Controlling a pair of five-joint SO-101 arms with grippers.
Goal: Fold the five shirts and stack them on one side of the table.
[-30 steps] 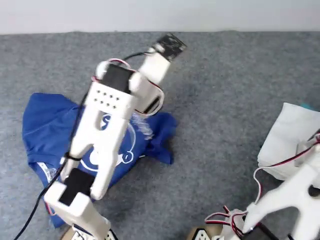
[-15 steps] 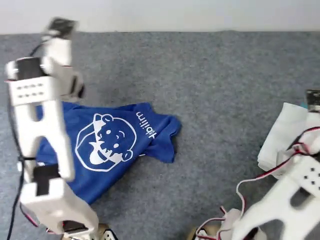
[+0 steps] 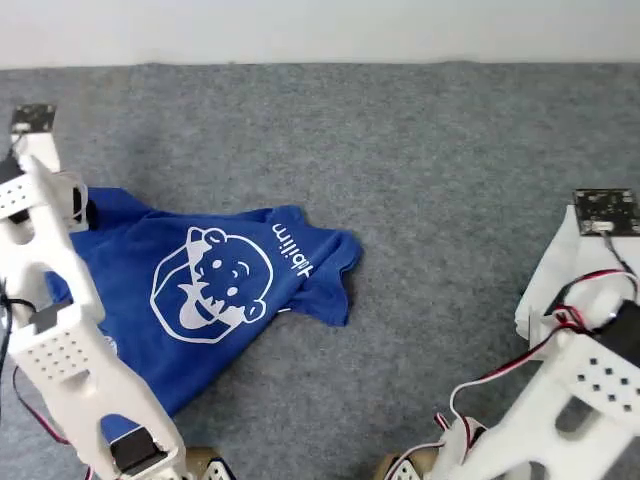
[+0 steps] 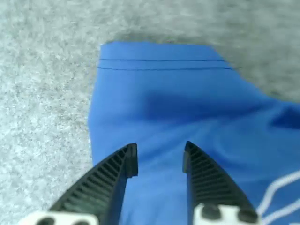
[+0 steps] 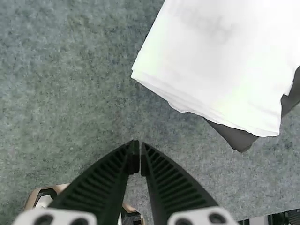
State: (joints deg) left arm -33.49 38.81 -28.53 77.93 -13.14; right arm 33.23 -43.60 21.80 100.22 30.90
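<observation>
A blue shirt (image 3: 215,290) with a white cartoon print lies crumpled and partly spread on the left half of the grey table. My left gripper (image 4: 159,157) hangs open just above one blue sleeve (image 4: 159,89), near that shirt's far left corner, with nothing between its fingers. The left arm (image 3: 50,300) stands along the table's left edge. At the right edge lies a folded white shirt (image 3: 555,285), and in the right wrist view this white shirt (image 5: 220,61) rests on a dark garment (image 5: 236,138). My right gripper (image 5: 139,150) is shut and empty over bare carpet beside that stack.
Grey carpet (image 3: 440,160) covers the table, with open room in the middle and along the back. A pale wall runs behind the far edge. The right arm (image 3: 580,380) and its red and white cables occupy the front right corner.
The left arm has swung from over the blue shirt to the table's left edge, uncovering the print. The right arm has shifted slightly to the left.
</observation>
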